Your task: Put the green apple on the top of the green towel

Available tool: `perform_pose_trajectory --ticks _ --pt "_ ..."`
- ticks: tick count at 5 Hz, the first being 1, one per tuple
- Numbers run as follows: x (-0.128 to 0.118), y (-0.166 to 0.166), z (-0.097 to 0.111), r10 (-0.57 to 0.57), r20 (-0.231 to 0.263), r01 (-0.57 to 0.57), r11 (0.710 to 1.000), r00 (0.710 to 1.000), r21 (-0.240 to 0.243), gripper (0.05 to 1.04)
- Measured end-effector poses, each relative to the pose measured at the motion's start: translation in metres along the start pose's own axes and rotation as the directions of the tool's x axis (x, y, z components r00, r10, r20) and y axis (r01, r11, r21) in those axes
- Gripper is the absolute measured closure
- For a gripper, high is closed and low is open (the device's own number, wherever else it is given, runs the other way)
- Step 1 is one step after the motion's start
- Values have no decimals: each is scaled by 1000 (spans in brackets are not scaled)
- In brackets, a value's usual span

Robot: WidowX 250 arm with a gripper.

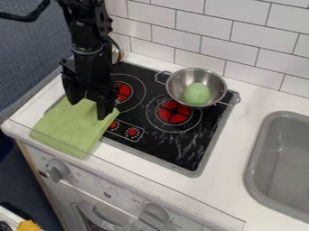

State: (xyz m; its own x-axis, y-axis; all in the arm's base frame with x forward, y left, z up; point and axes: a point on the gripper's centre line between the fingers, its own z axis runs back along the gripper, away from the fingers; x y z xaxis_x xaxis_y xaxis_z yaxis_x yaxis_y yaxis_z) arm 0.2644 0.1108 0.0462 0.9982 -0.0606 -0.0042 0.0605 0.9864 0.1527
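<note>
We are seeing the green apple [197, 94] lying in the metal pot [179, 83]

We are finding the apple inside the two-handled pot, which is sitting at the wall-side right part of the black stovetop [193, 146], partly covering our view of a red burner [174, 112]. At the stovetop's left side, we are looking at the black gripper [89, 110] hanging over the green towel [72, 128], its jaws spread with nothing between them; we cannot tell whether they are touching the cloth. The towel is lying across the stovetop's near left corner and the white worktop [232, 187]. Farther right, we are seeing a gray sink [258, 140], with white tiles [238, 36] rising behind.
</note>
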Motion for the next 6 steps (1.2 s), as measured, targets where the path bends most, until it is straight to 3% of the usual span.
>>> perform_pose_trajectory --ticks 1,3,5,6 --pt "-3 -3 -7 -4 -25 3 1000 1000 -13 83" --pt "1 -7 -7 -10 -13 10 1000 1000 -10 83" --pt "58 -63 33 52 116 -36 991 992 -129 83" --pt "82 -82 47 84 150 -59 985 985 -164 83"
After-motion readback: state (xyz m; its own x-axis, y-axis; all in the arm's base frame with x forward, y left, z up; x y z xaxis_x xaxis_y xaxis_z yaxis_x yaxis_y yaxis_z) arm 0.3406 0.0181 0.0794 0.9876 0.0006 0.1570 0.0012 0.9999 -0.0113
